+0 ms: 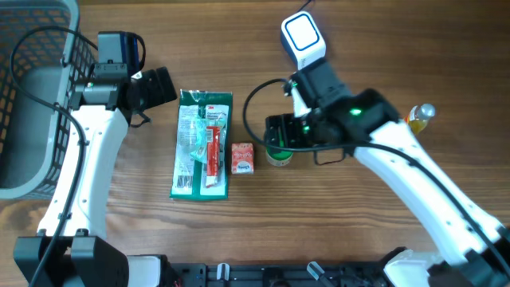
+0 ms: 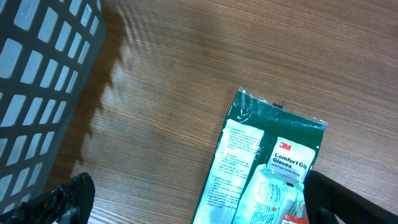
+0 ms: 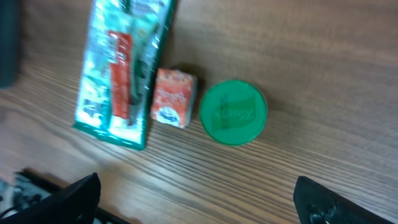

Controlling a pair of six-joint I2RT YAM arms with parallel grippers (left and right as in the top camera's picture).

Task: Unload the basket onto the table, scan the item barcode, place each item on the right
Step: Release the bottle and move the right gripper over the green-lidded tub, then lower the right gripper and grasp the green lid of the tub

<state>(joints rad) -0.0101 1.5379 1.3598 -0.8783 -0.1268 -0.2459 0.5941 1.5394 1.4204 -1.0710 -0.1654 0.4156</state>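
On wood-grain table (image 1: pixel 215 48), grey basket (image 1: pixel 36 36), glove pack (image 1: pixel 202 143)

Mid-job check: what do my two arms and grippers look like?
The left arm and right arm are white links with black joints, a black cable along each. The left gripper and right gripper are black and blocky, fingers dark. A green light glows at the right wrist.

left arm (image 1: pixel 80 171) rises from near-left base, white link nearly straight, wrist bent toward the right. left gripper (image 1: pixel 159 84) points mostly down, jaws spread wide, gripping nothing; its dark fingertips (image 2: pixel 65 198) sit in the lower corners of the wrist view. right arm (image 1: pixel 422 171) runs diagonally from near-right base toward centre. right gripper (image 1: pixel 277 134) faces down, jaws spread wide, gripping nothing.
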